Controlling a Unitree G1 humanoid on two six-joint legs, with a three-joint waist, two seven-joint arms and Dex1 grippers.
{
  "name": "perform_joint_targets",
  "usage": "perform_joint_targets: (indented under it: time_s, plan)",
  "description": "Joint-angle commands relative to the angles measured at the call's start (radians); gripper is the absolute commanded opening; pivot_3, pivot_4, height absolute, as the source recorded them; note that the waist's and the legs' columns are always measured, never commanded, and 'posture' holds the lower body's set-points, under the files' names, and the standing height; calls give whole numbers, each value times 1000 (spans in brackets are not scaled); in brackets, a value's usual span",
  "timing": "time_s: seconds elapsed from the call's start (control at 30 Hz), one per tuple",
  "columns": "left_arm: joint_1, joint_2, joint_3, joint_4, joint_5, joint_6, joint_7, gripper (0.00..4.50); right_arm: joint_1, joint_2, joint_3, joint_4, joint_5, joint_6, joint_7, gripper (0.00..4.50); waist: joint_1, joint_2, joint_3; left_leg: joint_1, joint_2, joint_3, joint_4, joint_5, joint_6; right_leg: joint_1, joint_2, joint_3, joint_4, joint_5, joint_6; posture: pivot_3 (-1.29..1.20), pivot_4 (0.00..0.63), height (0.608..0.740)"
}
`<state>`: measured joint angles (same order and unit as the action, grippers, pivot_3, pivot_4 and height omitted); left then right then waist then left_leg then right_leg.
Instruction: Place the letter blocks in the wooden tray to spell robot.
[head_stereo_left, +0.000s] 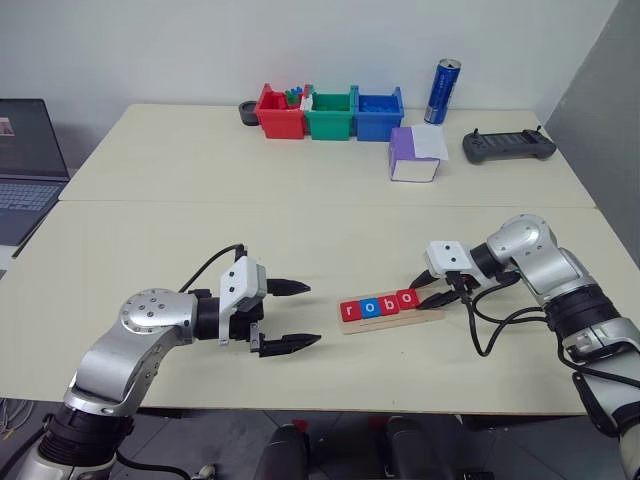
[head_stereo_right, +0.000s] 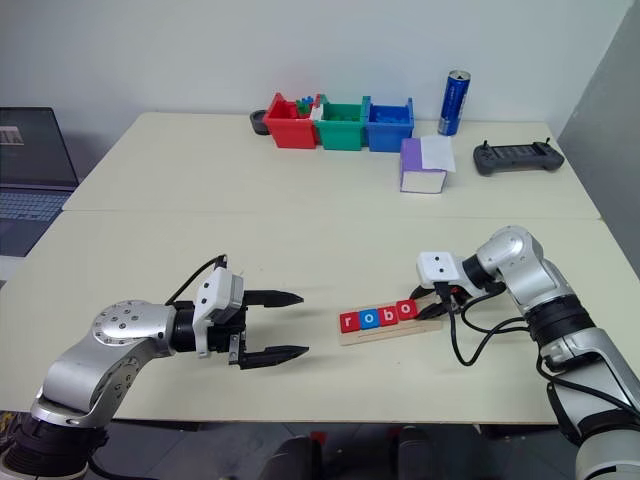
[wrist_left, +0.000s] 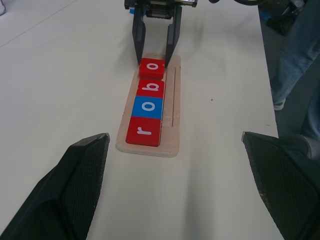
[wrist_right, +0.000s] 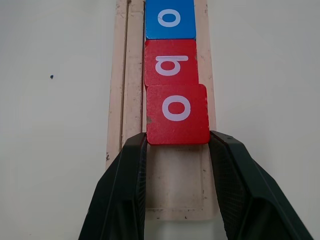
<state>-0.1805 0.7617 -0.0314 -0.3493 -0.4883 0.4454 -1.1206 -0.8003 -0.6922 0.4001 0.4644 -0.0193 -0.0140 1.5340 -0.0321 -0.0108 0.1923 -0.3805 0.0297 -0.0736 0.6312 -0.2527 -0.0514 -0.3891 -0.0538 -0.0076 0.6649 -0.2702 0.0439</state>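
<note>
You had three letter blocks (wrist_left: 147, 107) lying flat and a fourth held just above its place in the wooden tray (wrist_left: 171, 135) near the front edge of the worktop (head_stereo_left: 300, 230), reading r, o, b, o in red, blue, red, red; the fifth place, at the tray's end nearest your right arm, stood bare, and no block with a t was to be seen. Your right pincer (wrist_right: 177, 145) reached down over that end, its two black fingers (wrist_right: 125, 175) set against the side edges of the last red o block (wrist_right: 177, 114), pinching it. Your left pincer (head_stereo_left: 290, 315) hung above the worktop, well apart from the tray, spread wide and holding nothing. By their look the tiles were small, stiff and light, with smooth painted faces, so they probably slid easily in the groove and could skid out of a loose grip. The sensible hold was across two opposite side edges, low and square, as the right fingers sat then; pressing on the flat top would likely have tipped a tile or nudged its neighbours, and the tray itself looked light enough to shift.
</note>
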Motion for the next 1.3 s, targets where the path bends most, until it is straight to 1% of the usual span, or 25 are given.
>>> perform_joint_targets:
  time_s: [0.03, 0.77, 0.83, 0.87, 1.07, 1.3]
  plan:
    - [-2, 2, 22, -25, -10, -22, 3, 4500, -2, -15, -6, -37, 7, 4, 46, 1447, 0, 0, 0, 0, 0, 0, 0, 0, 0, 0, 0, 0, 0, 0, 0, 0, 150, 740]
    - [-8, 6, 23, -30, -13, -14, 11, 4500, -8, -20, 4, -39, -5, 5, 41, 1447, 0, 0, 0, 0, 0, 0, 0, 0, 0, 0, 0, 0, 0, 0, 0, 0, 150, 740]
    - [-8, 6, 23, -27, -12, -17, 11, 4500, -10, -19, 5, -42, -3, 8, 44, 2211, 0, 0, 0, 0, 0, 0, 0, 0, 0, 0, 0, 0, 0, 0, 0, 0, 150, 740]
    - [-7, 6, 23, -26, -11, -18, 11, 4500, -10, -20, 5, -43, -1, 10, 45, 2444, 0, 0, 0, 0, 0, 0, 0, 0, 0, 0, 0, 0, 0, 0, 0, 0, 150, 740]
    - [-2, 7, 23, -27, -9, -22, 11, 4500, -13, -22, 2, -44, 2, 12, 45, 4481, 0, 0, 0, 0, 0, 0, 0, 0, 0, 0, 0, 0, 0, 0, 0, 0, 150, 740]
    - [-5, 9, 26, -26, -12, -21, 9, 4500, -49, -40, -75, -90, 88, 90, 56, 4481, 0, 0, 0, 0, 0, 0, 0, 0, 0, 0, 0, 0, 0, 0, 0, 0, 150, 740]
